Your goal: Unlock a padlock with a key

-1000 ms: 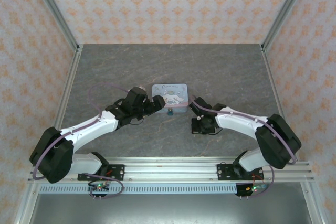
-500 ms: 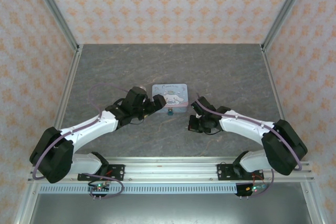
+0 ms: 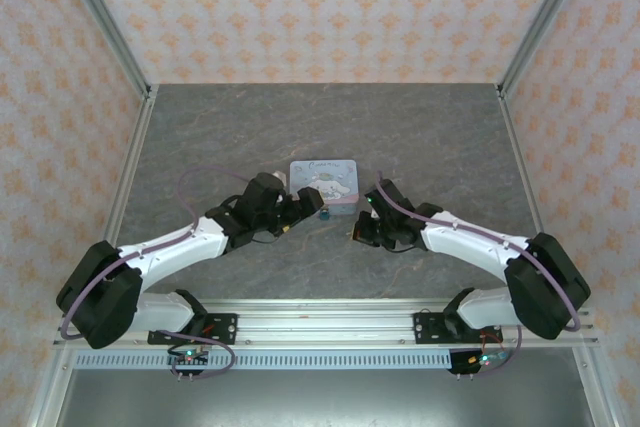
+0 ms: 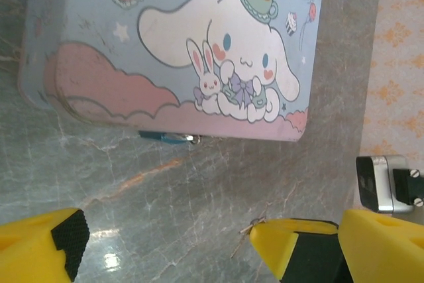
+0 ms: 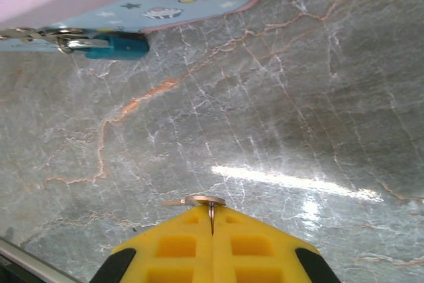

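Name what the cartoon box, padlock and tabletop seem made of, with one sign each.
Cartoon box: likely printed tin; smooth satin lid, rolled rim.
Padlock: glossy blue body, painted metal or plastic; shiny silvery shackle.
Tabletop: veined grey stone look, polished, mirrors light; maybe laminate.

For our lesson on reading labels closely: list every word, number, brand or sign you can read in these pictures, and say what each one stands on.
No text here can be read outright.
On the tin, lid, overhead view: a faint line of script along the far edge, too small to read.
On the tin lid, left wrist view: cartoon drawings, no lettering to make out.
On the padlock and the key: no markings legible.
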You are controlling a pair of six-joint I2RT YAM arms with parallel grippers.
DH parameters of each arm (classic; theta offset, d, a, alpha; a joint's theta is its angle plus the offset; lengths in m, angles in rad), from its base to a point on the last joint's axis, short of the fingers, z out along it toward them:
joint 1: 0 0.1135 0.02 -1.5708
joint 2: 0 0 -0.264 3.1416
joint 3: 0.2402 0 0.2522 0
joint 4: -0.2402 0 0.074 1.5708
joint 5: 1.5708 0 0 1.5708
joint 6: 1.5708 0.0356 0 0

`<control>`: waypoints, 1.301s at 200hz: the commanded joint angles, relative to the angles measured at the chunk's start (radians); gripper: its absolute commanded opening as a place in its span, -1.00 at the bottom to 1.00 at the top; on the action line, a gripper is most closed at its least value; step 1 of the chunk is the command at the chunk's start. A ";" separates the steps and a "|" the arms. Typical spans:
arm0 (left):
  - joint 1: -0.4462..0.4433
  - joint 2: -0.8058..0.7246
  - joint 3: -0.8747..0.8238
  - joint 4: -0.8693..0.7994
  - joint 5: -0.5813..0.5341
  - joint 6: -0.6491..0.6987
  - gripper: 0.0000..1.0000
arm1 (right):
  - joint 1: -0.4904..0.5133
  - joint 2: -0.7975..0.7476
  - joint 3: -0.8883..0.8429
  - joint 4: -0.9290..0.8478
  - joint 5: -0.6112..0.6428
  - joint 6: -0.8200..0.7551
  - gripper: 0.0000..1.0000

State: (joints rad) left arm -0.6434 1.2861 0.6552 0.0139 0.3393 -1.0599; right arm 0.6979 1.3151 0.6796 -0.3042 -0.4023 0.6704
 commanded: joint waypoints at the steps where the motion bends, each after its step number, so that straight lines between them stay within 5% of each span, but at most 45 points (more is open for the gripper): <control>1: -0.031 0.021 -0.009 0.066 0.016 -0.029 0.88 | 0.002 -0.022 0.012 0.027 -0.004 0.028 -1.00; 80: -0.135 0.122 -0.025 0.231 0.007 -0.104 0.27 | -0.001 -0.037 -0.008 0.133 0.000 0.128 -1.00; 260: -0.174 0.248 -0.025 0.452 -0.042 -0.282 -0.09 | -0.024 -0.056 -0.111 0.341 -0.083 0.259 -1.00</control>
State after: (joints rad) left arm -0.8055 1.5211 0.6331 0.3965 0.3325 -1.3048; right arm 0.6807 1.2884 0.5919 -0.0174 -0.4702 0.8986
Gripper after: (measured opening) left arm 0.460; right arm 0.040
